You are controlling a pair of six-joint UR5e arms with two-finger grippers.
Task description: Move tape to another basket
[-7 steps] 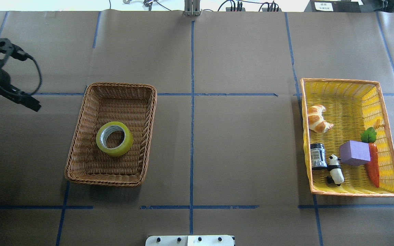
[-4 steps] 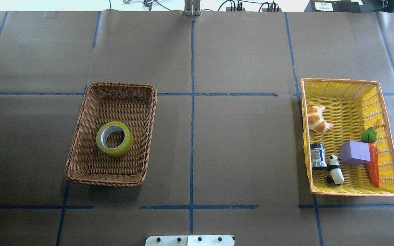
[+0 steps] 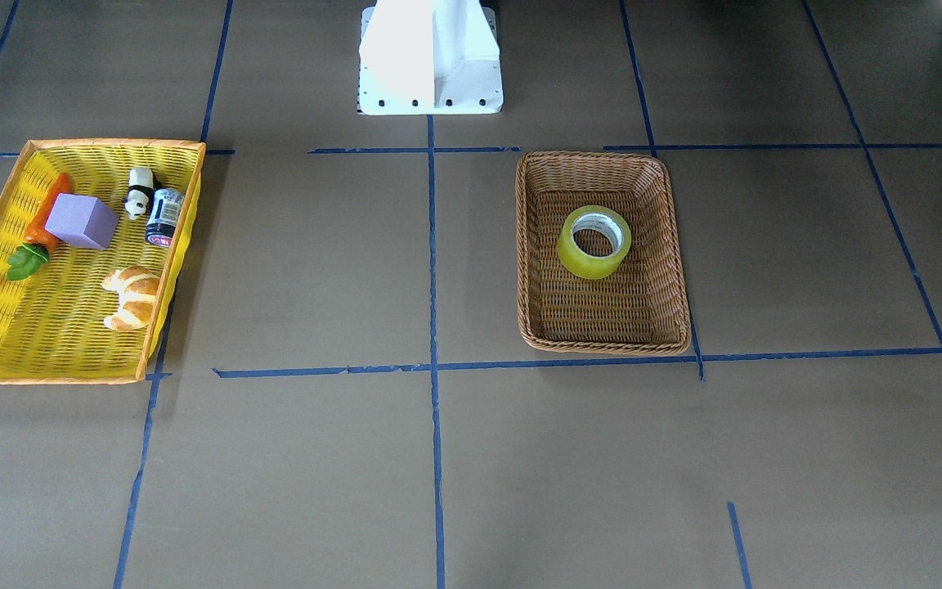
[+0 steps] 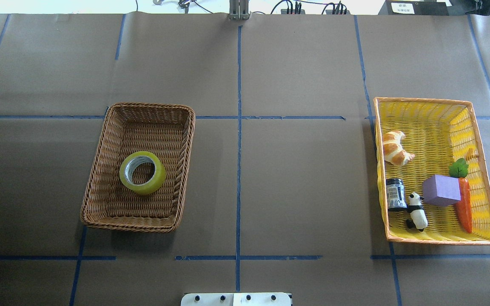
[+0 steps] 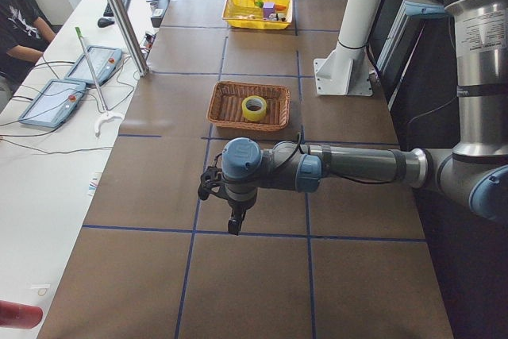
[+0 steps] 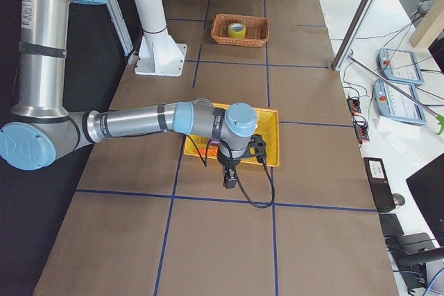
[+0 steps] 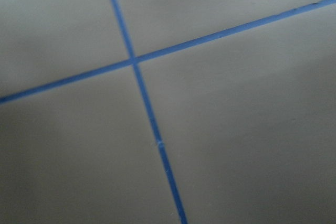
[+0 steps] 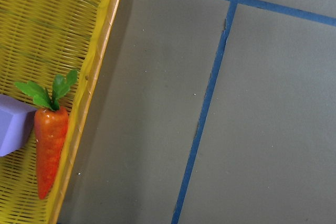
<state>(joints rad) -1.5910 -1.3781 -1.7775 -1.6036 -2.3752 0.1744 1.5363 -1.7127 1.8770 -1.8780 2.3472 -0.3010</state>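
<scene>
Five trinkets (image 4: 440, 190) fill the yellow tray (image 4: 432, 123), frame right; tape (image 4: 142, 172) lies in the wicker basket (image 4: 100, 161); left gripper (image 5: 232, 226) and right gripper (image 6: 229, 181): spread cannot be told.

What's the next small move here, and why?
Probably just park both arms: the tape already lies flat in the basket, with the left gripper out over the table and the right gripper by the yellow tray, neither touching it.

Glossy translucent tape (image 4: 142, 172) lies in a rough woven wicker basket (image 4: 100, 187).
</scene>
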